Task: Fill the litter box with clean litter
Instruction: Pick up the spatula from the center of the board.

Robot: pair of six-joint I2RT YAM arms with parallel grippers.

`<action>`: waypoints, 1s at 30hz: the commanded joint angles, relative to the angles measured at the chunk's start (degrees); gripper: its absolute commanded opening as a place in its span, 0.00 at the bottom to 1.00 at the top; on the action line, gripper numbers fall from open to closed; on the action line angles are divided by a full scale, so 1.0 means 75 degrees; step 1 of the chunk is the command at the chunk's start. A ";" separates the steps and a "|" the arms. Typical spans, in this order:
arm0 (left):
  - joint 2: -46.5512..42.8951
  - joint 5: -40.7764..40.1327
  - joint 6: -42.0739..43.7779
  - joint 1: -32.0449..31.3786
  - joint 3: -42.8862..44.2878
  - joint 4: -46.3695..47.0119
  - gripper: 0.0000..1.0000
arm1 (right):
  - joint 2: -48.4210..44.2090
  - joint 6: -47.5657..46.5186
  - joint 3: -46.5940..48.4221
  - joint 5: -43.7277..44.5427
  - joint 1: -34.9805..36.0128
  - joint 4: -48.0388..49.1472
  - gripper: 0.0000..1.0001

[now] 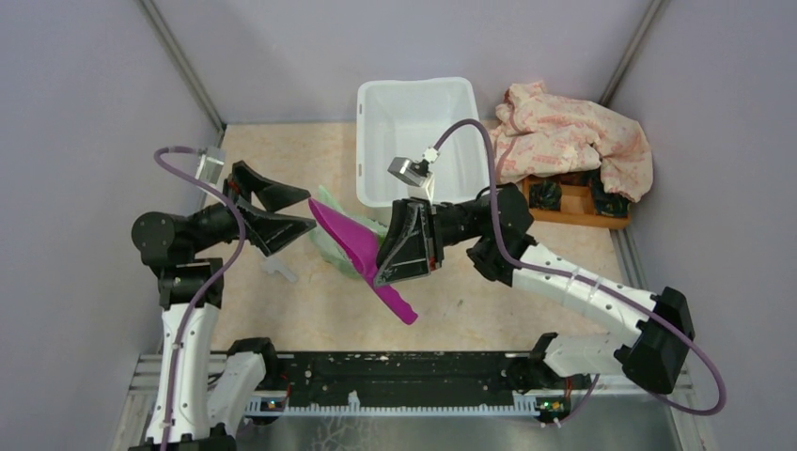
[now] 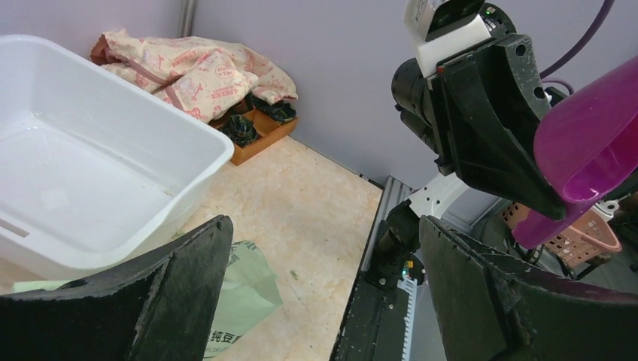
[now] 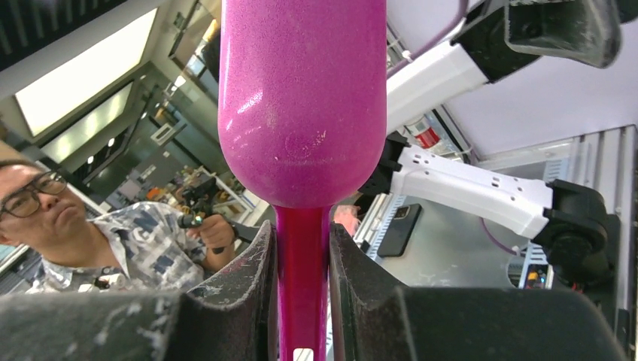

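The litter box [image 1: 414, 99] is a white tub at the back centre, and its inside [image 2: 83, 180] looks bare. No clean litter shows in any view. A magenta scoop [image 1: 346, 237] hangs above the table in front of the box, with my right gripper [image 1: 387, 268] shut on its handle [image 3: 302, 286]. The scoop's bowl [image 3: 301, 98] fills the right wrist view and also shows at the right edge of the left wrist view [image 2: 594, 143]. My left gripper [image 1: 310, 211] is open and empty [image 2: 323, 226], its tips just left of the scoop's bowl.
A pale green printed bag [image 1: 329, 246] [image 2: 244, 282] lies flat under the scoop and beside the box. A wooden tray [image 1: 573, 209] half covered by a patterned cloth [image 1: 573, 136] stands at the back right. A small white piece [image 1: 279, 271] lies on the table. Grey walls close in on both sides.
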 commanded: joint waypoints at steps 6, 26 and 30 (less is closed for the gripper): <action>0.0264 0.0119 -0.0737 -0.0034 -0.0051 0.2151 0.99 | 0.0318 0.1067 0.0323 -0.0163 0.0234 0.1952 0.00; 0.0508 0.0606 -0.3463 -0.0870 -0.0164 0.5698 0.99 | 0.0834 -0.0303 0.0363 0.0031 -0.0017 0.0303 0.00; 0.0497 0.0480 -0.3210 -0.0992 -0.0197 0.5483 0.99 | 0.1064 0.0014 0.0255 -0.0068 -0.0017 0.0637 0.00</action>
